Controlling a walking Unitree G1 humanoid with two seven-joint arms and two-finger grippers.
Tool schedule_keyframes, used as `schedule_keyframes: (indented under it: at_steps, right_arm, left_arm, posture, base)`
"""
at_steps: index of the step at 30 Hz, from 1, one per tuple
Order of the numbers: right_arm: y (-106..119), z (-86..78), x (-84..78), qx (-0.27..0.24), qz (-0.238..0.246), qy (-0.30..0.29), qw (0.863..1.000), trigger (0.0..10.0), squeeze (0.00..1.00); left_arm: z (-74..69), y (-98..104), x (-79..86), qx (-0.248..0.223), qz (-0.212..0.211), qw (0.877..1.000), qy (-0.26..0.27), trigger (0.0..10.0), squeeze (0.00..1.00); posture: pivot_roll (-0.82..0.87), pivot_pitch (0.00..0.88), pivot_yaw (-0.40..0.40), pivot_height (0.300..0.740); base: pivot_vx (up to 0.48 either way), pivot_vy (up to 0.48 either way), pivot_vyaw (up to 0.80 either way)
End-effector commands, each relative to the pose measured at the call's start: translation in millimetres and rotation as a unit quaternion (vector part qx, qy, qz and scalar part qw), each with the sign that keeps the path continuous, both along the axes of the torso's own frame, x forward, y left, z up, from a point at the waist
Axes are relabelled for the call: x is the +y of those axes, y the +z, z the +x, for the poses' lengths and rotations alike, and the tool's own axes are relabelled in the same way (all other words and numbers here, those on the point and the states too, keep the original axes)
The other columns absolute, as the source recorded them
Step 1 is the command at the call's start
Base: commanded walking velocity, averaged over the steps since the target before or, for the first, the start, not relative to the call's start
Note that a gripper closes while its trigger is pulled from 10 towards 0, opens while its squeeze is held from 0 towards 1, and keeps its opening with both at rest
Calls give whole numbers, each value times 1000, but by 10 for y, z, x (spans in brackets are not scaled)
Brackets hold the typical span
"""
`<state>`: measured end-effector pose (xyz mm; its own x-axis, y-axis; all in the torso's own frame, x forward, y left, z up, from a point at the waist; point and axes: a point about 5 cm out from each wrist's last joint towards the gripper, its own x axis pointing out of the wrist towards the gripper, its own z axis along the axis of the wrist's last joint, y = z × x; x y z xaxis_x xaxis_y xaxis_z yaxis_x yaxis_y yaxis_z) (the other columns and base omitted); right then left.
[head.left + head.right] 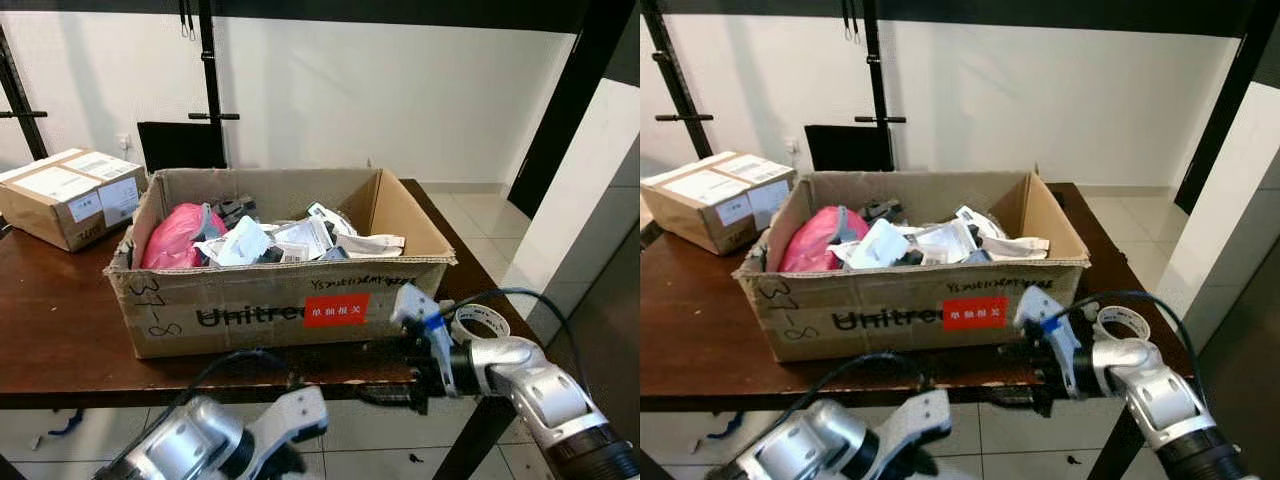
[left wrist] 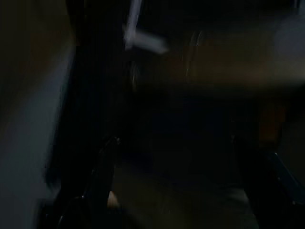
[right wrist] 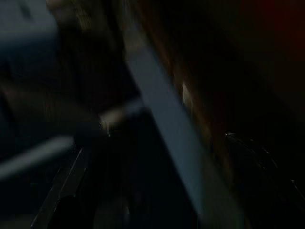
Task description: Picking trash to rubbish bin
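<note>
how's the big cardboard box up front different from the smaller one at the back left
The big box is open, flaps up, and full of trash, including a pink bag and crumpled white wrappers; the small box is shut, with white labels on its top and side. The big box has a red sticker and black lettering and sits square to the table's front edge; the small box sits angled. Both are brown cardboard on the wooden table.

Right arm (image 1: 530, 385) bent inward, wrist raised; left arm (image 1: 200, 440) low, forearm level.
</note>
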<state>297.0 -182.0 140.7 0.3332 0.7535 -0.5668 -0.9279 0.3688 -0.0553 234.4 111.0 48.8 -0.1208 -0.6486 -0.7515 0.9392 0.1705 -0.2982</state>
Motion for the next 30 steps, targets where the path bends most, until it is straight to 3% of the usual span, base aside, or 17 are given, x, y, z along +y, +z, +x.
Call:
schedule_keyframes:
  at_steps: [1,6,9,11,12,13,16,19,20,21,22,23,24,25,29,30]
  right_arm:
    - [-162,-50,-32,14,-50,13,999,10000,0]
    - [-376,-133,-54,48,-82,19,995,10000,0]
    - [-534,-183,-79,70,-108,19,992,10000,0]
    - [-573,-194,-87,74,-114,19,991,10000,0]
    - [-633,-213,-95,81,-121,20,989,10000,0]
    - [-804,-267,-98,100,-131,13,986,10000,0]
    - [-974,-291,-93,108,-143,-10,984,10000,0]
    - [-1152,-333,-71,124,-147,-38,981,10000,0]
    - [-1152,-333,-71,124,-147,-38,981,10000,0]
    - [-1200,-346,-66,130,-146,-49,979,10000,0]
    - [-1386,-437,-69,153,-155,-80,973,10000,0]
    - [-1485,-502,-74,166,-164,-92,968,10000,0]
    - [-1485,-502,-74,166,-164,-92,968,10000,0]
    - [-1654,-631,-84,179,-184,-110,960,10000,0]
    - [-1820,-758,-114,190,-206,-146,949,10000,0]
    - [-1940,-856,-128,184,-222,-180,940,10000,0]
  left_arm:
    - [-112,-181,139,20,46,999,-1,10000,0]
    - [-188,-404,295,37,72,995,63,10000,0]
    - [-88,-547,391,-7,114,983,143,10000,0]
    - [-71,-572,407,-14,120,980,161,10000,0]
    - [-56,-605,419,-21,120,976,183,10000,0]
    - [-70,-723,460,-25,126,962,240,10000,0]
    - [-127,-850,515,-32,149,950,273,10000,0]
    - [-145,-952,547,-73,153,932,320,10000,0]
    - [-145,-952,547,-73,153,932,320,10000,0]
    - [-143,-970,552,-84,149,925,338,10000,0]
    - [-168,-1034,611,-82,138,888,431,10000,0]
    - [-196,-1067,646,-78,136,869,469,10000,0]
    - [-196,-1067,646,-78,136,869,469,10000,0]
    - [-266,-1122,701,-67,141,845,512,10000,0]
    - [-333,-1171,747,-56,146,831,534,10000,0]
    - [-376,-1200,791,-50,145,816,557,10000,0]
  posture:
    - [45,45,-44,740]
    - [49,47,-47,740]
    - [49,47,-47,740]
    - [49,47,-47,740]
    - [49,47,-47,740]
    - [49,47,-47,740]
    - [48,50,-47,740]
    - [49,51,-48,740]
    - [49,51,-48,740]
    - [49,51,-48,740]
    - [52,52,-54,740]
    - [54,51,-57,740]
    - [54,51,-57,740]
    - [54,51,-57,740]
    - [58,48,-63,740]
    - [59,47,-63,740]
  base:
    - [0,0,0]
    - [0,0,0]
    - [0,0,0]
    - [0,0,0]
    - [0,0,0]
    - [0,0,0]
    - [0,0,0]
    - [0,0,0]
    - [0,0,0]
    - [0,0,0]
    - [0,0,0]
    - [0,0,0]
    - [0,0,0]
    - [0,0,0]
    - [0,0,0]
    - [0,0,0]
